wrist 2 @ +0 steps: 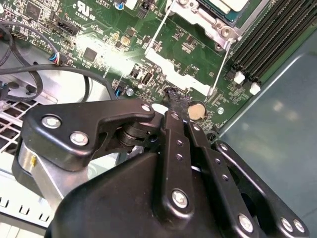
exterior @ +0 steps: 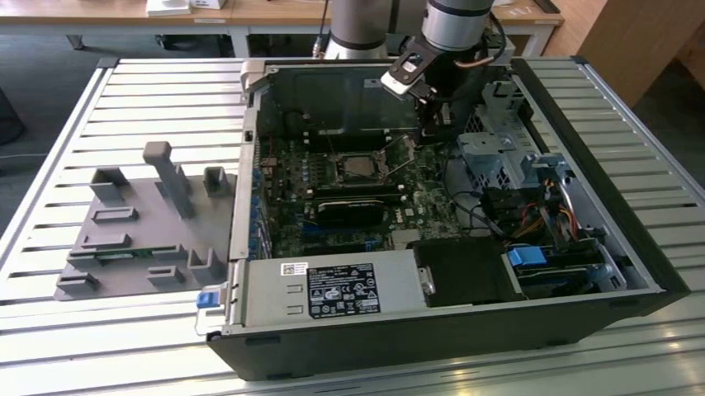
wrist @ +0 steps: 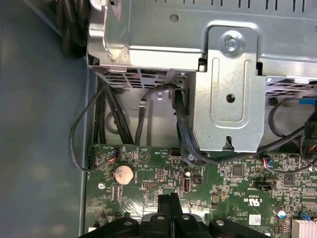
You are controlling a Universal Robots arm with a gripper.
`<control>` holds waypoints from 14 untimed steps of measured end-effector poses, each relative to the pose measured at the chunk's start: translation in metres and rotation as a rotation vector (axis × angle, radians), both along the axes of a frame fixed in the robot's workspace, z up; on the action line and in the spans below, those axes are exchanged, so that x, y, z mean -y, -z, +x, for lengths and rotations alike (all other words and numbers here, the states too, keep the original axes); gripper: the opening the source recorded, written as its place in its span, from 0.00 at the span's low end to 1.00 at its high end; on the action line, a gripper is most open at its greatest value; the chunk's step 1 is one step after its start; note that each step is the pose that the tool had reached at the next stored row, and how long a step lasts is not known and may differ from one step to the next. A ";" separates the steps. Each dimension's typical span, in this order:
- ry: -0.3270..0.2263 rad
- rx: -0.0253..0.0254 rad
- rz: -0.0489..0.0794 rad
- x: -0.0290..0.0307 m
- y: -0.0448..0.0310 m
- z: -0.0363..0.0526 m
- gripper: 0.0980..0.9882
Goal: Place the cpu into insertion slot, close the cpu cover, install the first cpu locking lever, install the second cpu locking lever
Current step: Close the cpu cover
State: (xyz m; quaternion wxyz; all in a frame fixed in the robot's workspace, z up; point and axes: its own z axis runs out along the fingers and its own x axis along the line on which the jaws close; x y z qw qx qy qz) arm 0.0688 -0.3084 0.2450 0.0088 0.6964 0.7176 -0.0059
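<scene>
Gripper (exterior: 434, 125) in case (exterior: 441, 338); slatted, perhaps metal table (exterior: 165, 91)

The motherboard (wrist: 223, 178) is green, the tool (wrist: 171, 201) black, the drive cage (wrist: 228, 99) silvery, the table (exterior: 132, 91) white-slatted.

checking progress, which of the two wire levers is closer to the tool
The lever running beside the black memory slots; the other lever sits farther from the tool.

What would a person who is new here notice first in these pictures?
The open computer case stands on the slatted table, and the arm's gripper hangs inside it near the cpu. On the exterior view's left of the case lies a grey holder tray.
</scene>
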 end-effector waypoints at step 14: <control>0.000 -0.0078 -0.003 0.0000 0.0058 -0.0065 0.01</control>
